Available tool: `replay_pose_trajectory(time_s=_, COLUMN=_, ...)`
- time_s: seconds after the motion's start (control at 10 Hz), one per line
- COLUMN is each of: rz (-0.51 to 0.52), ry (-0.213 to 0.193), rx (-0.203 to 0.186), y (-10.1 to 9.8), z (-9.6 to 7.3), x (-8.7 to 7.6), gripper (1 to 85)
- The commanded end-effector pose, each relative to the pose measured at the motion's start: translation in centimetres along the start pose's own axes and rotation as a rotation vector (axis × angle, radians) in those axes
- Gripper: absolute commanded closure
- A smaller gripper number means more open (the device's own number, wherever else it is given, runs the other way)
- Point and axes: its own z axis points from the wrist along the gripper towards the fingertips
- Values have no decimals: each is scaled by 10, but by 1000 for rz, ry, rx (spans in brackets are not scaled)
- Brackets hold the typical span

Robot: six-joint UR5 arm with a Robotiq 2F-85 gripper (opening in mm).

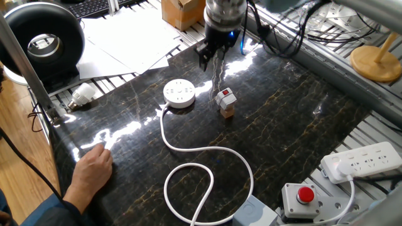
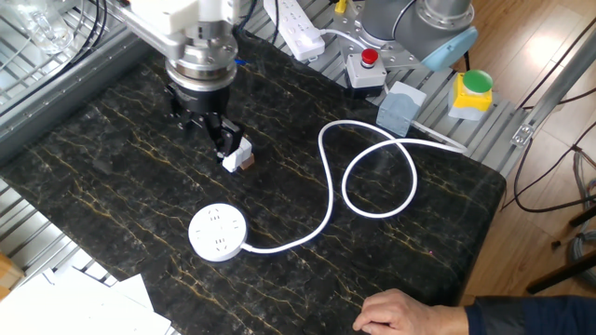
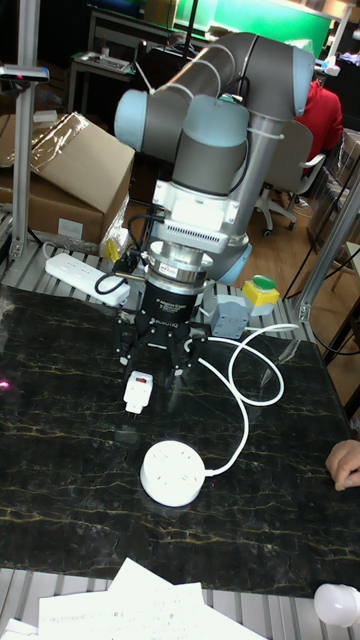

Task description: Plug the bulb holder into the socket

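tall fixed view has the black three-finger gripper hanging with its fingers spread apart, holding nothing. the small white blocky plastic bulb holder with the red square switch stands on the dark marble-look table just below it. the round white plastic socket lies near, its long white cord looping away.

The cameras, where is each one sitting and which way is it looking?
One fixed view: high at one table side, looking down at the socket and bulb holder; only the claw and wrist show.
The other fixed view: high at the opposite side, looking down; claw and arm base show.
Tall fixed view: low at the table edge, facing the whole arm; claw above the table.
All three share socket, bulb holder and claw.
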Motion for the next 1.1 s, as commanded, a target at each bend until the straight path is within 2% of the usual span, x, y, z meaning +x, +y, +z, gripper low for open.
replay_pose_trajectory(time_s=0.0, rz=-10, ry=-16, rx=-9, y=1, z=15, x=23, gripper=250)
replay_pose_trajectory(time_s=0.3, rz=-10, ry=-42, rx=-23, y=-4, z=19, x=31, gripper=253)
replay_pose_trajectory(time_s=0.5, rz=2, ry=-43, rx=-29, y=-5, z=20, x=34, gripper=260)
replay_pose_trajectory(time_s=1.0, rz=13, ry=-74, rx=-34, y=-3, z=35, x=44, gripper=267)
